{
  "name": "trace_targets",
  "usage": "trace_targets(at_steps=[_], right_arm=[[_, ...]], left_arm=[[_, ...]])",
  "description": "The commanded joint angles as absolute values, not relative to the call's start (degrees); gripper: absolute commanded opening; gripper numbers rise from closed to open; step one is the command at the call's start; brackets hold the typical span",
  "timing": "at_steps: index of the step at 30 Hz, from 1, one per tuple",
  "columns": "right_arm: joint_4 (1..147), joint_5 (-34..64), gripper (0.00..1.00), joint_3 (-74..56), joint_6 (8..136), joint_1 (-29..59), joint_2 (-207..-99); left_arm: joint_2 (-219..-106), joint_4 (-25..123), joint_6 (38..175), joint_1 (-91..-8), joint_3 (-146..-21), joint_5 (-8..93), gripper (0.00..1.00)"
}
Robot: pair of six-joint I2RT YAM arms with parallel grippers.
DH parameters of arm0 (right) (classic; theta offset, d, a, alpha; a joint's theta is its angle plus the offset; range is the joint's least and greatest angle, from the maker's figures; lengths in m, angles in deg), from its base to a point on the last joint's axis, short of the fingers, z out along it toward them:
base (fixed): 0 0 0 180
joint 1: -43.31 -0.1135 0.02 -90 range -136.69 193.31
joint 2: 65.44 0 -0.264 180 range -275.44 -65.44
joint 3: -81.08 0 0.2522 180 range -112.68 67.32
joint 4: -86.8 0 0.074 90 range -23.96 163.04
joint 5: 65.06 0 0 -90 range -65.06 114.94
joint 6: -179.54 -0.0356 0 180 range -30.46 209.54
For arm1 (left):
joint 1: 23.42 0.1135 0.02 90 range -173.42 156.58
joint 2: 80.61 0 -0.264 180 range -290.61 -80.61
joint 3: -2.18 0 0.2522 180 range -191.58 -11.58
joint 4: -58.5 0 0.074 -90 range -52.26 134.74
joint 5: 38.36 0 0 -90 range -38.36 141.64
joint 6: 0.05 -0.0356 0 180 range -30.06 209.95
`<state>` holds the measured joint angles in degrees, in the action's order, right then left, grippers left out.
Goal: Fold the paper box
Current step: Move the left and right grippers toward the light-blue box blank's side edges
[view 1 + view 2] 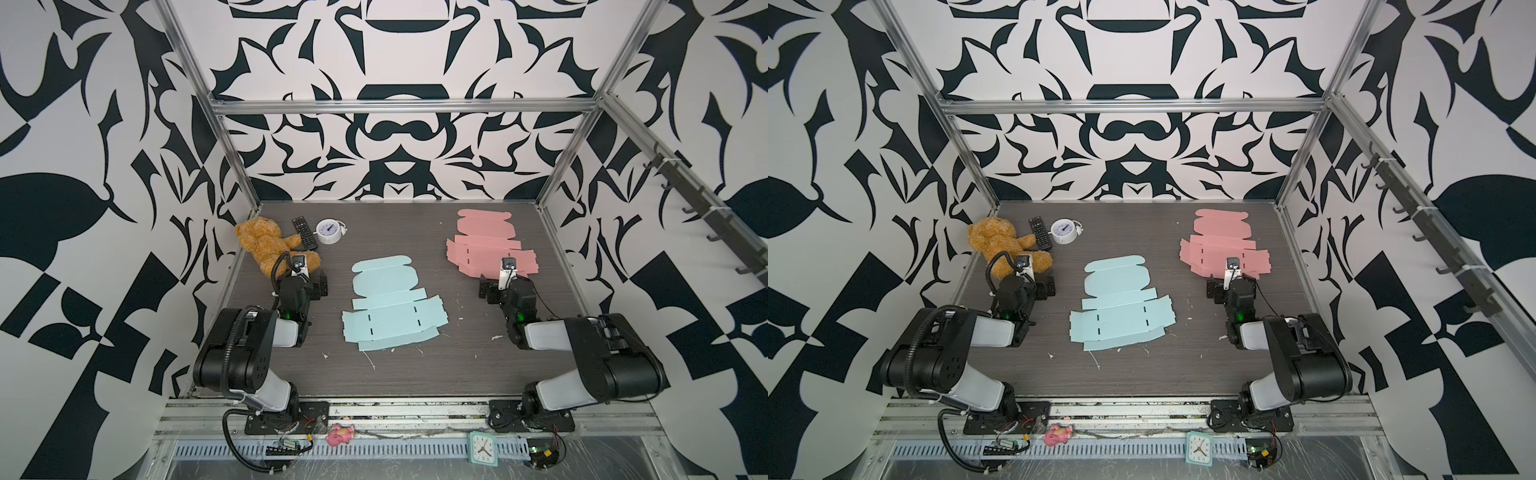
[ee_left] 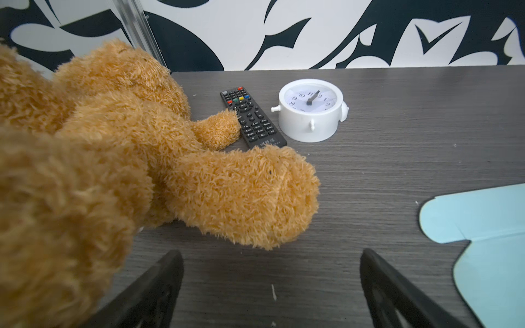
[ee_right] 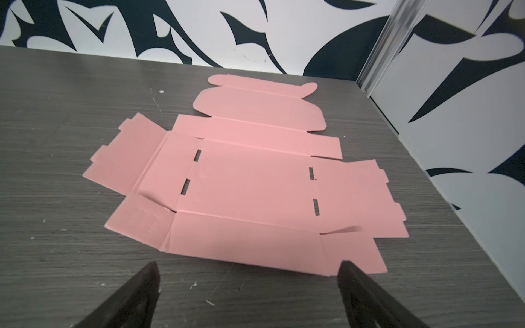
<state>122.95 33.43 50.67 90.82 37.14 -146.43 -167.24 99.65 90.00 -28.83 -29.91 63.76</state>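
**Claws released, both blanks flat**

Nearest, on the front rail: pink toy (image 1: 340, 434) and square mint clock (image 1: 482, 448), well apart. Beyond, on the dark table (image 1: 415, 374), blue box blank (image 1: 390, 307): lies flat and unfolded in the middle, between the two arms, touched by neither. Pink box blank (image 1: 486, 245): also flat, toward the far right corner, one near corner flap slightly lifted in the right wrist view. Right gripper (image 3: 249, 263): hangs at the pink blank's near edge, jaws spread wide, grasping nothing. Left gripper (image 2: 271, 252): likewise released and empty, hovers over bare table beside the teddy bear (image 2: 113, 170), a plush leg close ahead of the fingertips. Past the bear, near the back wall: black remote (image 2: 252, 119), touched by a paw, and round white clock (image 2: 309, 110) just beside it, face up.
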Motion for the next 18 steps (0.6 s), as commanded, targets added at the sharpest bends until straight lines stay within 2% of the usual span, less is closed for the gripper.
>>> trace_targets(at_steps=[1, 5, 8, 12, 16, 18], right_arm=[[117.7, 33.0, 1.0, 49.0, 90.4, 37.3, -140.5], [102.9, 35.4, 1.0, 45.3, 86.3, 36.7, -131.3], [89.9, 39.0, 1.0, 40.9, 76.2, 36.6, -127.0], [74.8, 29.5, 1.0, 35.3, 70.0, 36.4, -126.2], [64.6, 17.9, 1.0, 30.9, 66.9, 34.8, -128.9], [60.4, 17.3, 1.0, 29.8, 65.9, 32.0, -128.8]], left_arm=[[-161.2, 94.6, 89.7, -28.5, -30.3, 62.5, 0.99], [-149.6, 80.5, 91.5, -28.5, -33.2, 58.1, 0.99], [-141.6, 71.8, 95.7, -28.8, -35.5, 49.8, 0.99], [-135.4, 66.5, 105.3, -31.3, -36.4, 39.1, 0.99], [-133.3, 62.5, 120.0, -33.0, -36.3, 37.3, 0.99], [-133.6, 62.3, 124.7, -33.8, -36.3, 33.4, 0.99]])
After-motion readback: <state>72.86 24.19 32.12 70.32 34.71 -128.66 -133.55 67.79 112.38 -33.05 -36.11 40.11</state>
